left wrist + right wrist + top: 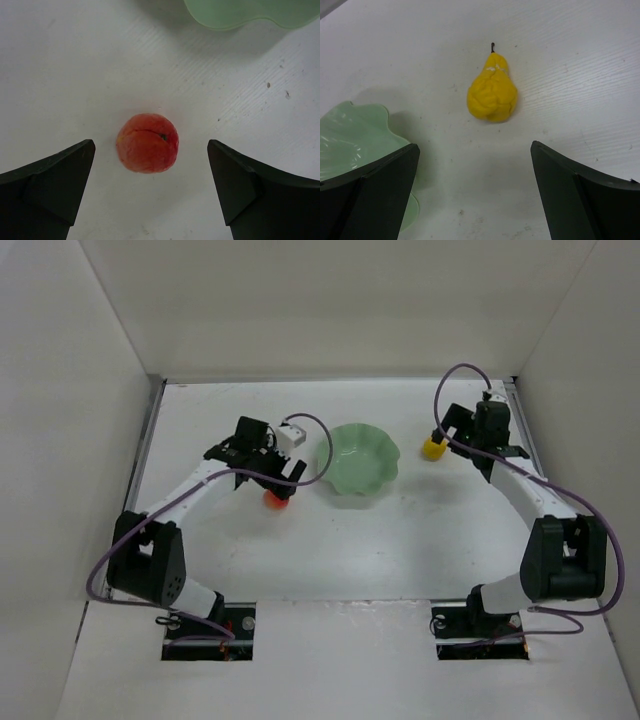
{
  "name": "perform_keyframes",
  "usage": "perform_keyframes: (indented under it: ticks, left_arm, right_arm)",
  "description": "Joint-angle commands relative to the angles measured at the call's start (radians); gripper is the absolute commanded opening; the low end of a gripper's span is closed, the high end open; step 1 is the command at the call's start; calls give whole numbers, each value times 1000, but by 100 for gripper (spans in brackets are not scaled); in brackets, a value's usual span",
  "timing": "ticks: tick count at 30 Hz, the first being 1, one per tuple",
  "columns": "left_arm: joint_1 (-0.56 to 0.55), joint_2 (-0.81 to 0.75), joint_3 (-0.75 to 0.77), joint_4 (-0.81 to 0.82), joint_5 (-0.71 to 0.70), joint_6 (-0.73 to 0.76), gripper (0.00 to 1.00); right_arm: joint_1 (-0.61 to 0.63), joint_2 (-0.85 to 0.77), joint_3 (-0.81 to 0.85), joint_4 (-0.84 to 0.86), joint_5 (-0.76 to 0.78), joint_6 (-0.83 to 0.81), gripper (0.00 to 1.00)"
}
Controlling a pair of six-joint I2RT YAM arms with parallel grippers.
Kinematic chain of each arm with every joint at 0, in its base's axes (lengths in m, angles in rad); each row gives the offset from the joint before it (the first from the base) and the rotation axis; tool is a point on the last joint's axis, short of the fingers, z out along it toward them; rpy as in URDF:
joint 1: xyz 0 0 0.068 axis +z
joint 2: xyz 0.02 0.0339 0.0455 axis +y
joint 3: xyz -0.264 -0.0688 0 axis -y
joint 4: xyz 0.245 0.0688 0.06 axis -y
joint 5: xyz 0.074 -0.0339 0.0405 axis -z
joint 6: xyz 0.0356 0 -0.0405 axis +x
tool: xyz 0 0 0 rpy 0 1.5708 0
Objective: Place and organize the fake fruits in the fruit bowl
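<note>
One bowl first: found the fruit bowl (360, 465) on the white table (400, 550), toward the far side, between the two arms and touching neither gripper. Saw the left gripper (151, 146) just near-left of it, fingers (50, 182) spread wide and gripping nothing, with the peach (147, 150) resting on the table in the gap between them, clear of both. Saw the right gripper (474, 146) to the bowl's right, likewise spread wide, with the pear (492, 95) lying just past its fingertips, in line with the gap but not inside it. Located both fruits outside the bowl: peach just off its near-left rim, pear near its right rim. Noted the bowl as pale mint green, shallow, with a wavy scalloped rim. Noted the peach as round, red-orange, with a faint crease and a dark speck on top. Noted the pear as yellow, lumpy, lying on its side, thin dark stem (493, 47) pointing away from the gripper.
</note>
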Motion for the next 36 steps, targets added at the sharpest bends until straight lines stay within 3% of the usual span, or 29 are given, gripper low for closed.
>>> perform_keyframes:
  ticks: [1, 5, 7, 12, 16, 24, 36]
  left_arm:
    - [-39, 53, -16, -21, -33, 19, 100]
    - [-52, 125, -44, 22, -107, 19, 100]
    - [-56, 163, -45, 51, -154, 25, 94]
    - [-60, 232, -4, 33, -178, 37, 66]
    - [-72, 188, 17, 28, -179, 43, 30]
    - [-128, 85, 209, 46, -194, 56, 29]
    - [-346, 477, 528, 218, -193, 28, 39]
  right_arm:
    - [6, -30, -19, 15, 1, -2, 100]
    - [6, -62, -58, 21, 9, -2, 100]
    - [3, -74, -70, 25, 9, -2, 100]
    - [-6, -91, -82, 27, 9, -2, 100]
    - [-10, -103, -90, 30, 9, -2, 100]
    - [-10, -83, -92, 36, 9, 7, 100]
    - [-67, -151, -160, 81, -48, 150, 100]
